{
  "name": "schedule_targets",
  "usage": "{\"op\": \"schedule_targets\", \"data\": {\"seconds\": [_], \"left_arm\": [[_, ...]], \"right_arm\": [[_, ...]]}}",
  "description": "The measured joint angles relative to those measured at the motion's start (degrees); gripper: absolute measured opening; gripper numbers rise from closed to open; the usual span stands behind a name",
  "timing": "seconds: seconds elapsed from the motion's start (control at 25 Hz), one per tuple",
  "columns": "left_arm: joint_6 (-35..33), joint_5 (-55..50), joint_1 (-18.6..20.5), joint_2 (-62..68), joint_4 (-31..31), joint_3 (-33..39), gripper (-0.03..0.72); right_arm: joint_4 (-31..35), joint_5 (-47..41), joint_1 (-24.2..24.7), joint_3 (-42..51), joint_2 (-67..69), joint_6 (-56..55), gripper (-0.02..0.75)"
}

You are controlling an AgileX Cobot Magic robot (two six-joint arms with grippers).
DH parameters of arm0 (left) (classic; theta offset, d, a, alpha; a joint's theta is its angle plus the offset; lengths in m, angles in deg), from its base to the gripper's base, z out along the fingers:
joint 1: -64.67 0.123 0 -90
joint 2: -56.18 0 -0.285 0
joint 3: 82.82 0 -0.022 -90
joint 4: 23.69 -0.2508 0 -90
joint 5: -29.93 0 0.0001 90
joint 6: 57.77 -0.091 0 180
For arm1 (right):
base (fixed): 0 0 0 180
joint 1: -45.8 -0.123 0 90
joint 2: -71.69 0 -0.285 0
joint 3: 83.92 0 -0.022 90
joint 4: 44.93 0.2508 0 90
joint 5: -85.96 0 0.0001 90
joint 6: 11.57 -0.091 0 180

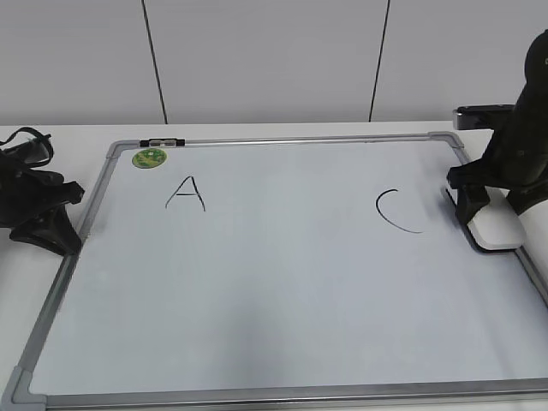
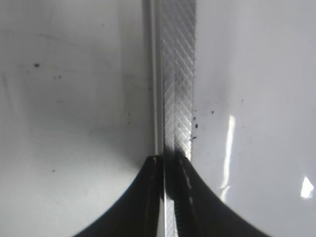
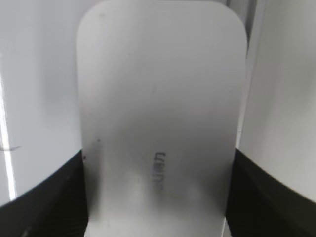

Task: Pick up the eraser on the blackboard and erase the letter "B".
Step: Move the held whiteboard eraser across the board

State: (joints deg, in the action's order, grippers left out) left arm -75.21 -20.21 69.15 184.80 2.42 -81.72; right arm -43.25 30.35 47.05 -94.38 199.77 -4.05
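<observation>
Where the blackboard (image 1: 257,300) meets its right edge, eraser (image 1: 497,229) clamped between right claw (image 1: 479,224) fingers.

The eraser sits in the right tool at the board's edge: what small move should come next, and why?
Probably open the right tool and let go of the eraser. Only A and C show on the blackboard; the space between them is blank, and the eraser seems to rest at its right edge.
</observation>
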Motion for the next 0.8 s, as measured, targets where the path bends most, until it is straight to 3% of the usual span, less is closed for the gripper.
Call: {"op": "schedule_targets", "data": {"seconds": [0.48,0.8], "left_arm": [[0.0,0.0,0.09,0.0,0.0,0.0,0.045],[0.0,0.0,0.09,0.0,-0.04,0.0,0.05]], "right_arm": [[-0.46,0.99,0.0,0.0,1.1,-0.48,0.536],[-0.46,0.28,0.0,-0.74,1.12,-1.38,0.599]]}}
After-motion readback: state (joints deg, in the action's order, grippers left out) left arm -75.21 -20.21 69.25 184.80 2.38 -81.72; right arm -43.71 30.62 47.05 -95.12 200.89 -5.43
